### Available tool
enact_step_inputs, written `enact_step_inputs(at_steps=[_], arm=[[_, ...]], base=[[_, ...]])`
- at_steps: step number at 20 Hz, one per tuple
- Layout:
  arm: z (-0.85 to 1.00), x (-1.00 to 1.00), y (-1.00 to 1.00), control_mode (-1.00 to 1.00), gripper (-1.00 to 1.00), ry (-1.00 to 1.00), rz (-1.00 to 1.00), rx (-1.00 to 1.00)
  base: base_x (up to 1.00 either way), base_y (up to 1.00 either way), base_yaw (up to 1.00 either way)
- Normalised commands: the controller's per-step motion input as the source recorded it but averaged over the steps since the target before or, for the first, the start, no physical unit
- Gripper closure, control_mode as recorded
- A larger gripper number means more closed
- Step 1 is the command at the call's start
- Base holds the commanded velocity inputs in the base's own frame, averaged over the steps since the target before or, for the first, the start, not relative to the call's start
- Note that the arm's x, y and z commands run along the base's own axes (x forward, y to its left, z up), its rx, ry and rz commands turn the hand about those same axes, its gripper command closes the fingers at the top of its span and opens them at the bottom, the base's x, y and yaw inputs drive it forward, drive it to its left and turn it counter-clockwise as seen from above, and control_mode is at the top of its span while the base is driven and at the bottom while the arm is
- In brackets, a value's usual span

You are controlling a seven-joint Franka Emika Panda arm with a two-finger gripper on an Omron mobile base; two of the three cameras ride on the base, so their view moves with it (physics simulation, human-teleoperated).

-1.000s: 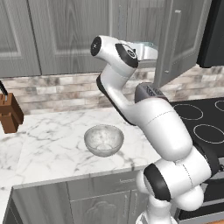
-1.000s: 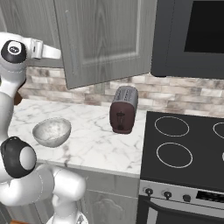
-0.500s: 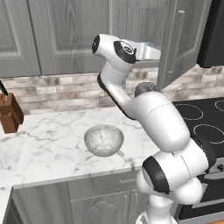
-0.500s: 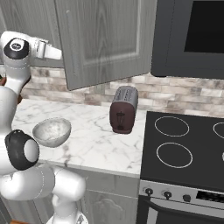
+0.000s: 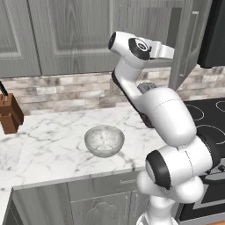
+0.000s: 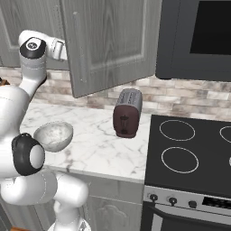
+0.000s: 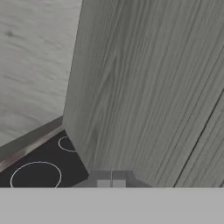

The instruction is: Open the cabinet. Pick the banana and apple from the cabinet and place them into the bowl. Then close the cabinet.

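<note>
Arm raised to the cabinet (image 6: 113, 45), whose right door stands swung out over the counter (image 5: 48, 149).

The gripper (image 7: 111, 183) is up at the back face of the open door, its fingers pressed together with nothing between them; whether they touch the wood cannot be told. The door's slim bar handle (image 6: 76, 47) shows on its outer face in the right base view. Below the cabinet, the bowl (image 5: 104, 140) sits on the marble counter near its front edge, with nothing in it. A toaster (image 6: 127, 113) stands right of the bowl, under the open door, just beside the stove (image 6: 189, 149). A knife block (image 5: 9, 115) sits well left of the bowl, against the brick backsplash. A dark microwave (image 6: 198, 38) hangs right of the cabinet, above the stove.
</note>
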Motion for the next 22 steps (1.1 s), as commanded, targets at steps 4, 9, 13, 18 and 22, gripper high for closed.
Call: enact_step_inputs(at_steps=[4, 9, 13, 18, 22], arm=[[0.00, -0.09, -0.64, -1.00, 1.00, 0.00, -0.06, 0.00], [0.00, -0.15, -0.66, -1.00, 1.00, 0.00, -0.06, 0.00], [0.00, -0.11, -0.60, -1.00, 1.00, 0.01, -0.06, 0.00], [-0.01, -0.02, -0.51, -1.00, 1.00, 0.00, -0.04, 0.00], [-0.05, 0.00, -0.45, -1.00, 1.00, 0.00, -0.02, 0.00]], base=[[0.00, 0.00, 0.00], [0.00, 0.00, 0.00], [0.00, 0.00, 0.00], [0.00, 0.00, 0.00], [0.00, 0.00, 0.00]])
